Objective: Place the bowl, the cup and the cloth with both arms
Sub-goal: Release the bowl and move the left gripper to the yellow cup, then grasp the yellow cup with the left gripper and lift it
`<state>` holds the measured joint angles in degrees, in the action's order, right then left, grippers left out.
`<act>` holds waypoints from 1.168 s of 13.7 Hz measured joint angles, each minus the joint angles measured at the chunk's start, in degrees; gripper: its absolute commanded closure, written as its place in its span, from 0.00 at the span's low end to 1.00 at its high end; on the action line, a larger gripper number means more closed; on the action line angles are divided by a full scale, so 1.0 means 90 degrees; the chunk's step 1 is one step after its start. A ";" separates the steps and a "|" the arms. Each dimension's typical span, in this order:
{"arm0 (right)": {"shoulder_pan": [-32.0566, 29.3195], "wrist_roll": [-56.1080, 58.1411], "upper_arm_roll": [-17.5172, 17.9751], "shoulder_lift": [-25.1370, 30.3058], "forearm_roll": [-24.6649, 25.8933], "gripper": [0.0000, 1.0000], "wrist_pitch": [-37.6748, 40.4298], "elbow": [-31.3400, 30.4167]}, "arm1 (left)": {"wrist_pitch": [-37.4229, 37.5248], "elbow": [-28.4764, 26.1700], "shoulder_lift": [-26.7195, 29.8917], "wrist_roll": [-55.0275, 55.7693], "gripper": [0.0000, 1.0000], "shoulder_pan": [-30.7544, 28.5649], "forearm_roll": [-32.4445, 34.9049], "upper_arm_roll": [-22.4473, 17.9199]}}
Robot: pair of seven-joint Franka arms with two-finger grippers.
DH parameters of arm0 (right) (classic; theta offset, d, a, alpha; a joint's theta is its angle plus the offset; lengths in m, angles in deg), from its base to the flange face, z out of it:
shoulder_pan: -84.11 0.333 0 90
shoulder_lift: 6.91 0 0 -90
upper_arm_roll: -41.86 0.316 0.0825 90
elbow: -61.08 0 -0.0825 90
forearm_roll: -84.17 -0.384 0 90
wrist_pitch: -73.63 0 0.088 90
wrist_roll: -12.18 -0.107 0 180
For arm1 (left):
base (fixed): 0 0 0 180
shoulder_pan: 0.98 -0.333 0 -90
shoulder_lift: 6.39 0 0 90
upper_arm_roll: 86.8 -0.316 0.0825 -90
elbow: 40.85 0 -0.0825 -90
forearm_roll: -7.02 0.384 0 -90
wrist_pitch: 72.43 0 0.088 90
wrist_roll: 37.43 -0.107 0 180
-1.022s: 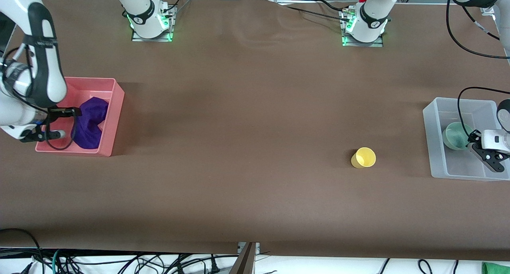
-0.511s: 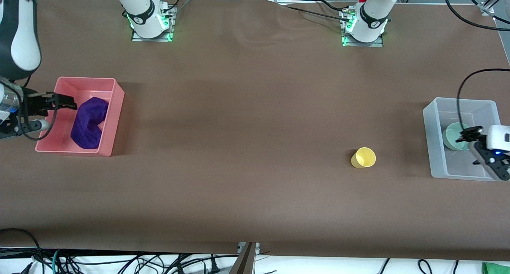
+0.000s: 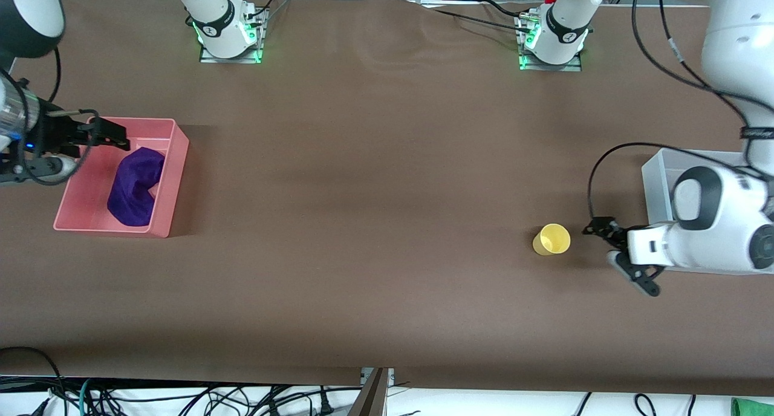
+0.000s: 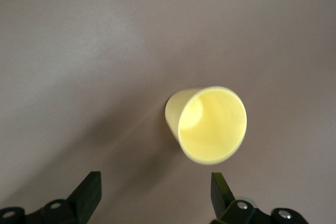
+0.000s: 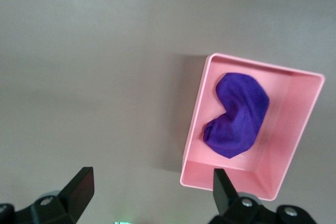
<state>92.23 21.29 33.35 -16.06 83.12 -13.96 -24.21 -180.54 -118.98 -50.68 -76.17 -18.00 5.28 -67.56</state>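
The yellow cup (image 3: pixel 551 239) stands on the brown table toward the left arm's end; it also shows in the left wrist view (image 4: pixel 210 124). My left gripper (image 3: pixel 600 244) is open and empty, up above the table beside the cup on its clear-bin side, jaws pointing at it without touching; it also shows in its wrist view (image 4: pixel 156 181). The purple cloth (image 3: pixel 134 186) lies rumpled in the pink bin (image 3: pixel 175 180); it also shows in the right wrist view (image 5: pixel 239 114). My right gripper (image 3: pixel 116 140) is open and empty, up over that bin's edge; it also shows in its wrist view (image 5: pixel 152 178). The bowl is hidden.
A clear plastic bin (image 3: pixel 656 177) stands at the left arm's end, mostly covered by the left arm. The pink bin also shows in the right wrist view (image 5: pixel 195 129). Both arm bases stand along the table's back edge.
My left gripper has left the clear bin and the bowl and moved to beside the cup. My right gripper has risen away from the cloth to the pink bin's edge.
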 measured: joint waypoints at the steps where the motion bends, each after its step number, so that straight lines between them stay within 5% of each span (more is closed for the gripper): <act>1: -0.0009 0.0000 -0.0042 0.0002 0.0009 0.00 0.0021 0.0114 | -0.0208 -0.0024 -0.0138 0.0033 0.22 0.0034 -0.0094 0.0000; 2: -0.0020 0.0000 -0.0097 0.0012 0.0015 0.00 0.0032 0.0183 | -0.0326 -0.0032 -0.0249 0.0044 0.34 0.0042 -0.0249 -0.0001; 4: -0.0053 0.0000 -0.0160 0.0044 0.0067 0.00 0.0048 0.0232 | -0.0441 -0.0043 -0.0432 0.0045 0.87 0.0040 -0.0688 -0.0015; 5: -0.0056 0.0000 -0.0168 0.0053 0.0120 0.00 0.0062 0.0232 | -0.0477 -0.0045 -0.0511 0.0045 1.00 0.0040 -0.0766 -0.0016; 12: -0.0050 0.0000 -0.0152 0.0042 0.0149 0.00 0.0087 0.0231 | -0.0512 0.0029 -0.0651 0.0016 1.00 0.0055 -0.0778 -0.0007; 16: -0.0016 0.0000 -0.0106 0.0040 0.0149 0.00 0.0087 0.0230 | 0.0150 0.0249 -0.0048 -0.0158 1.00 -0.0031 -0.0103 -0.0011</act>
<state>92.08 21.29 32.39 -15.70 84.47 -13.17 -22.14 -179.19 -116.73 -51.11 -77.59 -18.27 4.35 -67.67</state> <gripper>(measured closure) 0.000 0.965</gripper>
